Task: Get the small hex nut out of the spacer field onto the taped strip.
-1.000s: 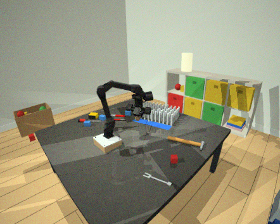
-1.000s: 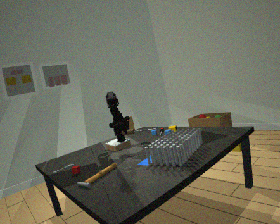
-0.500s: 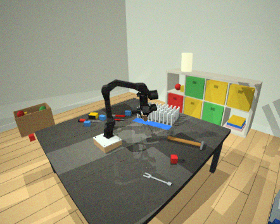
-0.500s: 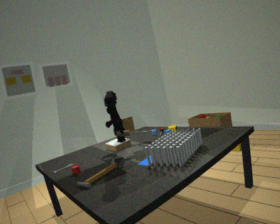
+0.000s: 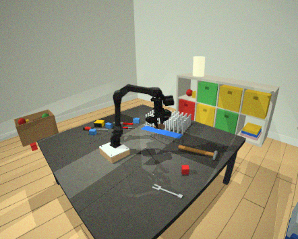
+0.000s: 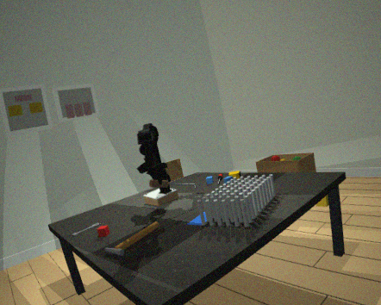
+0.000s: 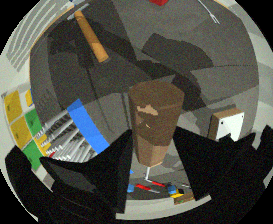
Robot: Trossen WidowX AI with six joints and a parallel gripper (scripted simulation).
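My gripper (image 5: 160,122) (image 6: 160,177) (image 7: 152,132) is shut on the brown wooden handle (image 5: 161,127) (image 6: 156,183) (image 7: 156,112) of a hook tool and holds it above the table. The tool's thin metal rod (image 6: 183,184) (image 7: 147,173) extends from the handle; its end bends down in the exterior view. The metal spacers (image 5: 179,122) (image 6: 241,204) (image 7: 69,137) stand upright in a dense field. The blue taped strip (image 5: 162,132) (image 6: 198,220) (image 7: 91,127) runs along their front. I cannot see the hex nut.
A hammer (image 5: 197,150) (image 6: 138,236) (image 7: 91,37), a red cube (image 5: 185,169) (image 6: 103,231) and a wrench (image 5: 167,191) (image 6: 86,228) lie on one side of the strip. Red-handled tools, blue blocks and a yellow block (image 5: 99,123) (image 6: 234,174) lie on the other side.
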